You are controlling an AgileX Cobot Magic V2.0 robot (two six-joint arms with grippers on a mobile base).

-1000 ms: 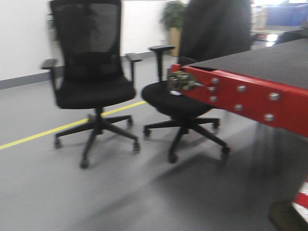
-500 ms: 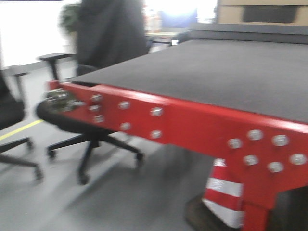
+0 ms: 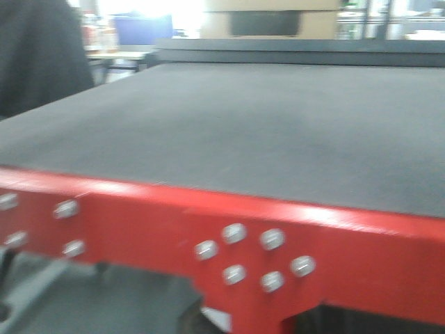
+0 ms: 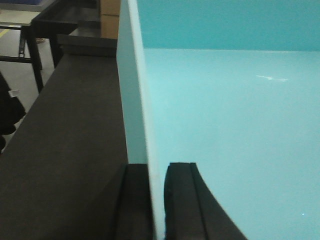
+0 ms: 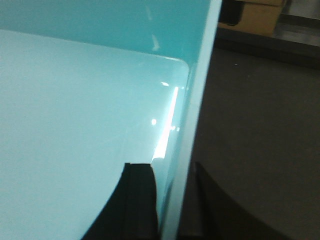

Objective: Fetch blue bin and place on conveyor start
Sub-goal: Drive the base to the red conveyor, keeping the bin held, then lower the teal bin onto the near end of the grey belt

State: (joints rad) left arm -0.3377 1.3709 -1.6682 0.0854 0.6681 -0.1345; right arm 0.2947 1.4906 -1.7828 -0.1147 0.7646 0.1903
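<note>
One office chair is gone from the front view; the conveyor start [image 3: 243,132] now fills it. The left claw [image 4: 155,200] and right claw [image 5: 170,200] each clench a wall of the blue bin [image 4: 225,125], which has the conveyor start alongside it.

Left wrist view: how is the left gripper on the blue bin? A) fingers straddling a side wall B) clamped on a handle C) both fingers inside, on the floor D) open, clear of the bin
A: the left gripper has one black finger on each side of the blue bin, clamping its thin wall.
</note>
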